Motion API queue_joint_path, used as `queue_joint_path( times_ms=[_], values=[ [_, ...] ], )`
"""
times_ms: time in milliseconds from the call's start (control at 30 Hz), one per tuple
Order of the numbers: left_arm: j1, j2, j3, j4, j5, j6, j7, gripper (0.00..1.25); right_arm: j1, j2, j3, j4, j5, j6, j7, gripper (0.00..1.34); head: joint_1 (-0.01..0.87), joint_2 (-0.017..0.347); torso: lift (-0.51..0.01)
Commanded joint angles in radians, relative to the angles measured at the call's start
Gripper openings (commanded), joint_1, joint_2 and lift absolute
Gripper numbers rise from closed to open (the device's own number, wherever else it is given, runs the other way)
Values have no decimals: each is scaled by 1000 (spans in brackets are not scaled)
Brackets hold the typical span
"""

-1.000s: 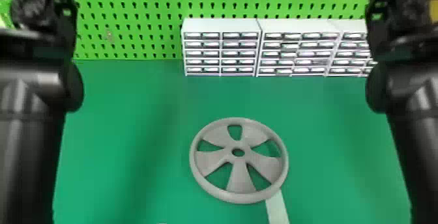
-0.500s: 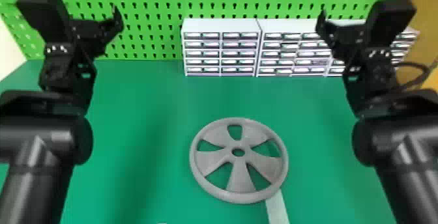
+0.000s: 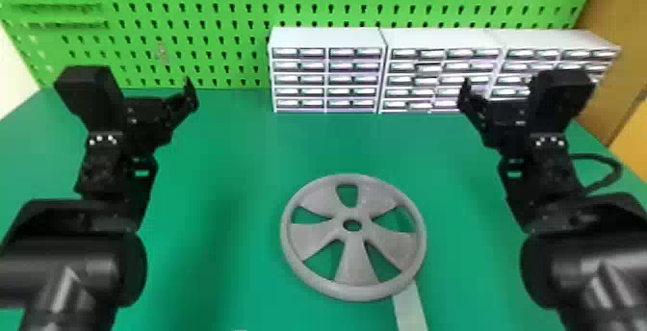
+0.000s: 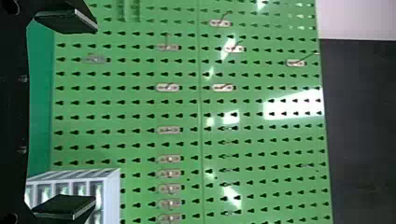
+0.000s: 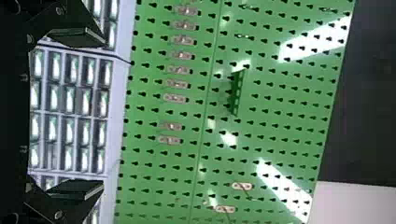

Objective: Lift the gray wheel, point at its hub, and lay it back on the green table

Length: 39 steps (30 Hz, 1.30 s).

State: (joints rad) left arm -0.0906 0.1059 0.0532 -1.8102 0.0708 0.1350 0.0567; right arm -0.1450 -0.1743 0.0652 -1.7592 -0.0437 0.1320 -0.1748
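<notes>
The gray wheel [image 3: 354, 262] lies flat on the green table [image 3: 231, 161], its open hub at the centre. Left of it and farther back, my left gripper [image 3: 147, 118] hangs over the table, touching nothing. The right gripper [image 3: 500, 113] is at a similar height on the opposite side, also away from the wheel. In the left wrist view the left gripper [image 4: 93, 114] has its two fingers wide apart, with nothing between them. The right gripper [image 5: 102, 114] is spread likewise in the right wrist view and holds nothing.
White drawer cabinets [image 3: 327, 36] stand in a row at the table's back edge, before a green pegboard [image 3: 207, 46] with small hooks. A pale strip [image 3: 409, 306] lies on the table by the wheel's near right rim.
Both arms have moved down in the head view, away from its top edge, and slightly inward, bringing their grippers into sight. The wheel has stayed where it was.
</notes>
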Motion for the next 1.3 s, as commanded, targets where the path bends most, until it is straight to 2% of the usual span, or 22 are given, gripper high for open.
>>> queue_joint_path(
  times_ms=[0, 167, 367, 633, 900, 1267],
  values=[
    [42, -15, 4, -1, 14, 0, -1, 1246, 56, -2, -21, -20, -13, 3, 0, 1120, 692, 48, -93],
    [81, -28, 5, -3, 35, -6, -9, 1241, 117, -7, -39, -43, -27, 1, 0, 1120, 692, 48, -93],
    [131, -29, -9, -3, 47, -17, -20, 1236, 180, 13, -59, -68, -41, -11, 2, 1120, 692, 48, -93],
    [161, -34, -4, 17, 38, -21, -31, 1236, 259, 13, -45, -75, -82, -15, 2, 1111, 692, 48, -93],
    [192, -37, -35, 15, 40, -55, -35, 1236, 286, 10, -42, -89, -76, -15, 2, 1095, 692, 48, -93],
    [180, -37, -59, 15, 32, -66, -35, 1236, 289, 6, -41, -94, -76, -14, 2, 1095, 692, 48, -93]
  ],
)
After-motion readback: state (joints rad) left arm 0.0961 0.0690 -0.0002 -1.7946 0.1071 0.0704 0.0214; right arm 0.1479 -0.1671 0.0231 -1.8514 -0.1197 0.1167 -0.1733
